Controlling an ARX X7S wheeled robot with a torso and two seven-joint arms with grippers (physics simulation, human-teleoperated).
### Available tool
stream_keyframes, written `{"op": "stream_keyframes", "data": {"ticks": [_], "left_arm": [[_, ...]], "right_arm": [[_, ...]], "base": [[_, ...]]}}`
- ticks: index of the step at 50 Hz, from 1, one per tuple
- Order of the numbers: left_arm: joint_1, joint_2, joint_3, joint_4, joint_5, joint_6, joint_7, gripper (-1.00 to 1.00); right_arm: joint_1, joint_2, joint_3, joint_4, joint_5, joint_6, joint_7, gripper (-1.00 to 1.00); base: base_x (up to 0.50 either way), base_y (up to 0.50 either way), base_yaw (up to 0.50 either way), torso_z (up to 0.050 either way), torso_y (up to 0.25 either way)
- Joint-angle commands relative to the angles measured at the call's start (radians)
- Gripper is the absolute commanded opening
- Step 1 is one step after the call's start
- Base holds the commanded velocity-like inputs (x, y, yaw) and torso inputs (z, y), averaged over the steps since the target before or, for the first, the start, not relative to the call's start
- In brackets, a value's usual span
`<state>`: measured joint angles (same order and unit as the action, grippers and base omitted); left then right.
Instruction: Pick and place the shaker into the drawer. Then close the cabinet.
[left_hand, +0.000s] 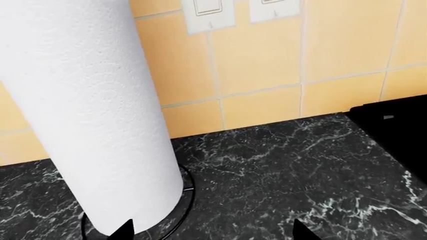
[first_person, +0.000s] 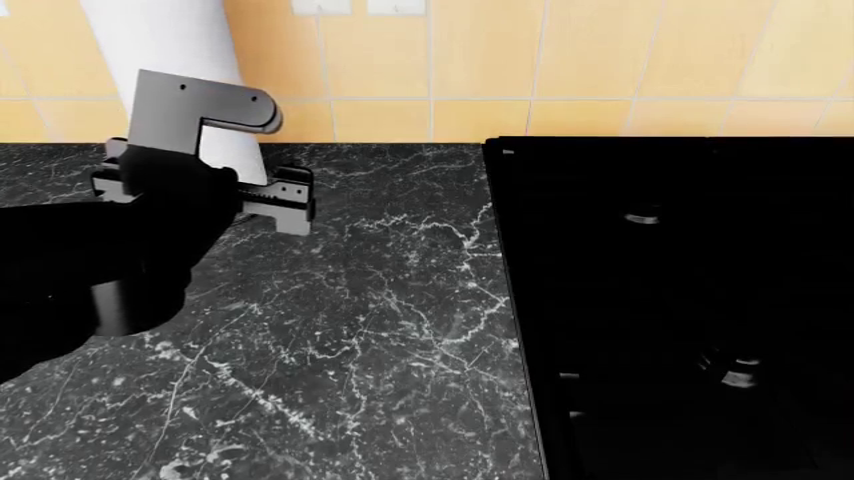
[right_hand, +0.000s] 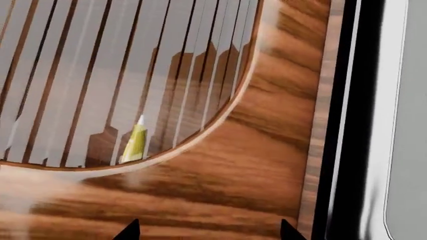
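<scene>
The shaker and the drawer are out of view in every frame. My left gripper (left_hand: 213, 232) is open over the black marble counter (left_hand: 287, 170), with nothing between its fingertips. One fingertip (left_hand: 125, 230) is next to the ring base of a tall white paper towel roll (left_hand: 87, 115). In the head view the left arm's wrist (first_person: 200, 185) is at the far left, in front of that roll (first_person: 167, 40). My right gripper (right_hand: 208, 232) is open, close to a reddish-brown wood cabinet front (right_hand: 267, 150) with a ribbed glass pane (right_hand: 113, 75). It does not show in the head view.
A black cooktop (first_person: 681, 300) fills the right half of the counter (first_person: 374, 330). A yellow tiled wall (first_person: 587, 60) with white outlets (left_hand: 208, 12) stands behind. A yellow object (right_hand: 135, 142) shows through the glass. A dark gap and a grey panel (right_hand: 407, 125) adjoin the wood.
</scene>
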<state>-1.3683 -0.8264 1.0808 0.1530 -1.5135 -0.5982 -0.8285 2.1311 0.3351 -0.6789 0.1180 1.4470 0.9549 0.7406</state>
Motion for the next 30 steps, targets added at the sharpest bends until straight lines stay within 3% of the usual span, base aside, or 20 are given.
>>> {"op": "stream_keyframes", "data": {"ticks": [1,30], "left_arm": [[0.000,-0.007,-0.004,0.011,-0.006,-0.002,-0.008,1.00],[0.010,-0.018,-0.009,0.012,0.002,0.005,0.001,1.00]], "right_arm": [[-0.076,0.022,-0.133,0.239,-0.030,0.074,0.033,1.00],[-0.104,0.002,-0.239,0.355,-0.143,0.087,0.006,1.00]], "base": [[0.00,0.00,0.00,0.000,0.000],[0.00,0.00,0.00,0.000,0.000]]}}
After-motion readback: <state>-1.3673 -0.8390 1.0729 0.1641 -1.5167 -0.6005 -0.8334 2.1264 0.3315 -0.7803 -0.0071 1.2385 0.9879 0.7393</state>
